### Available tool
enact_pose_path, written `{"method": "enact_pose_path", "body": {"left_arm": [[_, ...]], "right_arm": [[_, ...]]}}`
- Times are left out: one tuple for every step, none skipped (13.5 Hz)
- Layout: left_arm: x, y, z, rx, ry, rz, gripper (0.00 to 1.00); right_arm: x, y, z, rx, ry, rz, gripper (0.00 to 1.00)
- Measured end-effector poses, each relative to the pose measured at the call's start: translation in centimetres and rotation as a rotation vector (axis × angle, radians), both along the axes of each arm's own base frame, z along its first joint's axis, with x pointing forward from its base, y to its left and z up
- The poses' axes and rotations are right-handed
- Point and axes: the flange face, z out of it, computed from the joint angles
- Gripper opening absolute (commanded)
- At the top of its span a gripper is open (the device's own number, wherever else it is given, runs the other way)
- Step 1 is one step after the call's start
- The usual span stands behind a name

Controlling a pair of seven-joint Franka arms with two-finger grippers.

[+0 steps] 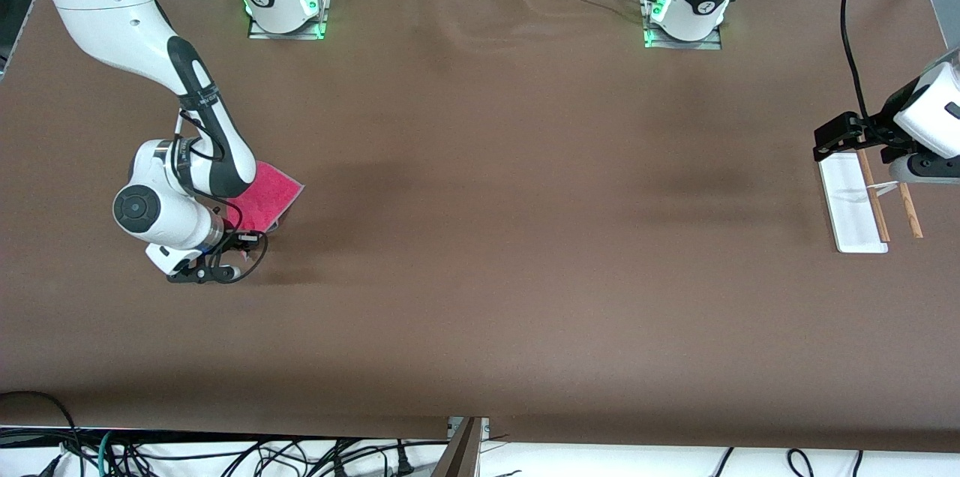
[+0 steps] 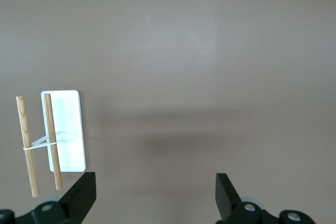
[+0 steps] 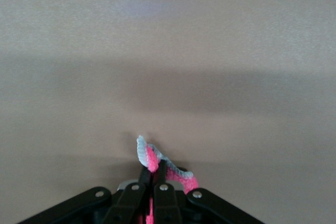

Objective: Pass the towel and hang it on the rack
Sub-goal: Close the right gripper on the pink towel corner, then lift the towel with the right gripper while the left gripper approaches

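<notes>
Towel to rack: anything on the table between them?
Nothing. In the front view only bare brown table separates the towel, pinched by the right gripper, from the rack under the open left gripper.

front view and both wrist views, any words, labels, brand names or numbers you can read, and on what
None can be read.
Round dark marks on the arm bases near the green lights: too small to read.
The towel, pinched in the right claw, and the rack, near the open left claw, carry no text.
</notes>
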Motion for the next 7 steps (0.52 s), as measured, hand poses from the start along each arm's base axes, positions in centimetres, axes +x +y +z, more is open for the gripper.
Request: {"method": "enact_pose_path", "body": {"left_arm": [[0.0, 0.0, 0.0, 0.0, 0.0, 0.0, 1.0], [0.0, 0.0, 0.0, 0.0, 0.0, 0.0, 1.0], [0.0, 0.0, 0.0, 0.0, 0.0, 0.0, 1.0], [0.0, -0.1, 0.0, 0.0, 0.0, -0.001, 1.0], [0.0, -0.1, 0.1, -0.001, -0.003, -0.002, 1.0], [0.0, -0.1, 0.3, -0.002, -0.007, -0.002, 1.0], [0.1, -0.1, 0.5, -0.002, -0.011, -0.002, 1.0]], "right_arm": [[0.3, 0.7, 0.7, 0.009, 0.017, 0.003, 0.0], [0.9, 1.5, 1.8, 0.019, 0.035, 0.005, 0.0], [1.7, 2.2, 3.5, 0.032, 0.048, 0.004, 0.0], [2.3, 2.7, 5.0, 0.046, 0.057, 0.001, 0.0], [2.7, 3.4, 6.2, 0.065, 0.069, -0.008, 0.0], [2.9, 4.1, 7.3, 0.084, 0.087, -0.023, 0.0], [3.1, 4.7, 8.5, 0.096, 0.111, -0.045, 0.0]]}}
